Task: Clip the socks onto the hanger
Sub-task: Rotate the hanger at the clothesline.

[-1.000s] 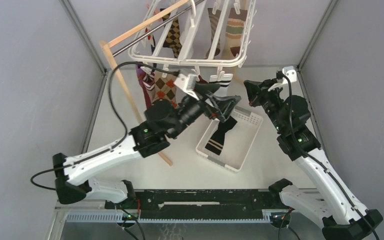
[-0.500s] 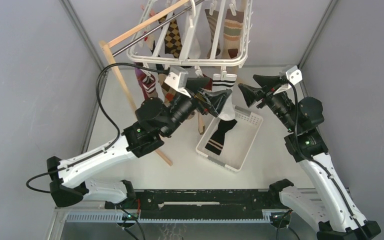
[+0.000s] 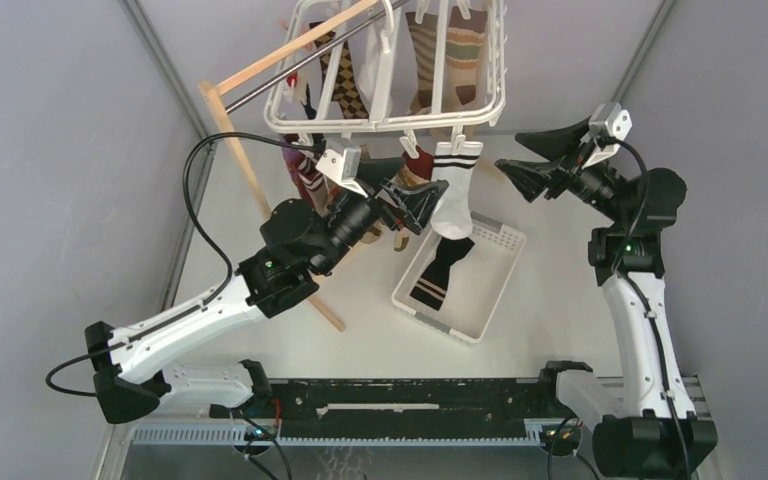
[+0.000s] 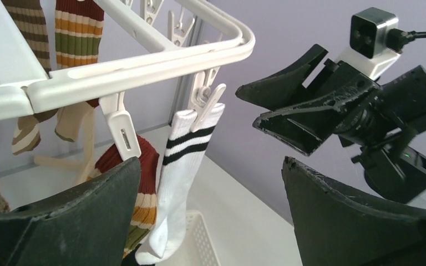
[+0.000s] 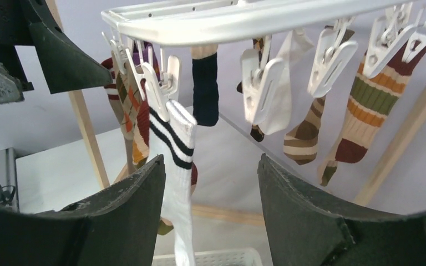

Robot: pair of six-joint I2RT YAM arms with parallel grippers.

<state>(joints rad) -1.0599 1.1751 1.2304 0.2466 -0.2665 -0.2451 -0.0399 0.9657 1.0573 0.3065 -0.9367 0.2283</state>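
White with black bands at the cuff, pinned by a clip (image 4: 208,100) to the near rail of the hanger (image 3: 390,122): the striped sock (image 3: 452,195), hanging straight down in the space between the two sets of jaws, touched by neither. On the left gripper (image 3: 422,205), jaws spread wide and gripping nothing, with the sock's leg just ahead of the gap. On the right gripper (image 3: 515,155), jaws likewise parted and empty, level with the hanger's corner and apart from sock and clip. Beyond the right jaws, on further clips, brown-tan-red striped socks (image 5: 366,105) and a dark sock (image 5: 205,88). Below and ahead of the left jaws, a white slotted basket (image 3: 498,290) with a black sock (image 3: 438,272) lying inside. Behind the left jaws, a wooden stand (image 3: 250,170).
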